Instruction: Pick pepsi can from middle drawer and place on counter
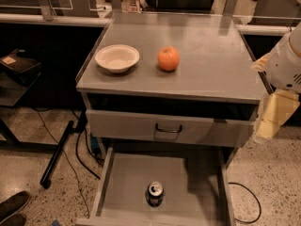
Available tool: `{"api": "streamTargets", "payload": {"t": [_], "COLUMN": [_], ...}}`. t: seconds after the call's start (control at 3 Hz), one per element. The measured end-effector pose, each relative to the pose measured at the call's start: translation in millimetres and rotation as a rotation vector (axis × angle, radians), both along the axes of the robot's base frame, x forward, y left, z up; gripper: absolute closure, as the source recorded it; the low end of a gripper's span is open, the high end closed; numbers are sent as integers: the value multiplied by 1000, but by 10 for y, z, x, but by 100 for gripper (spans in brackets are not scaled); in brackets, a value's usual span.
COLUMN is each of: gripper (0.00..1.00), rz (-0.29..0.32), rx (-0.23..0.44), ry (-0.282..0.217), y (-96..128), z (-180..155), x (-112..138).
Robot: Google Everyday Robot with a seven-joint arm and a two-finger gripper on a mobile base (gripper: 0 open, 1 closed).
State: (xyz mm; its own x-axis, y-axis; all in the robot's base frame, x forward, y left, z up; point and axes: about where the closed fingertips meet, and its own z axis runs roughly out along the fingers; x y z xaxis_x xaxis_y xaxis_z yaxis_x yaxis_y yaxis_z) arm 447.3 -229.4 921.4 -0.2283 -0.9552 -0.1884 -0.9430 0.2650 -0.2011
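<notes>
Pepsi can (155,193) upright in the open middle drawer (123,182) below the counter's (211,55) front edge, likely light, stiff, slick, so grip its sides; hand (274,119) off the front-right corner, wide open.

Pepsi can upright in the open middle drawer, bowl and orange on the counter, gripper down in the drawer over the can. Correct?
Not quite. The camera view shows the gripper off to the right of the closed drawer front, above floor level, not in the drawer. The rest holds: pepsi can upright in the open middle drawer, bowl and orange on the counter.
</notes>
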Motion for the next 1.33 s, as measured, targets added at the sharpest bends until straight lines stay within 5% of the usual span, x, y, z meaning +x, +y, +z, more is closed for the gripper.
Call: {"api": "streamTargets", "payload": {"t": [0.33,1.0,1.33], "gripper": [0,0,0], "rz": [-10,-113,-112], "rx": [45,246,246], "ry": [35,158,158], "y": [49,82,82], "z": [-189,-1137,-1134], "x": [-109,-594,-593]}}
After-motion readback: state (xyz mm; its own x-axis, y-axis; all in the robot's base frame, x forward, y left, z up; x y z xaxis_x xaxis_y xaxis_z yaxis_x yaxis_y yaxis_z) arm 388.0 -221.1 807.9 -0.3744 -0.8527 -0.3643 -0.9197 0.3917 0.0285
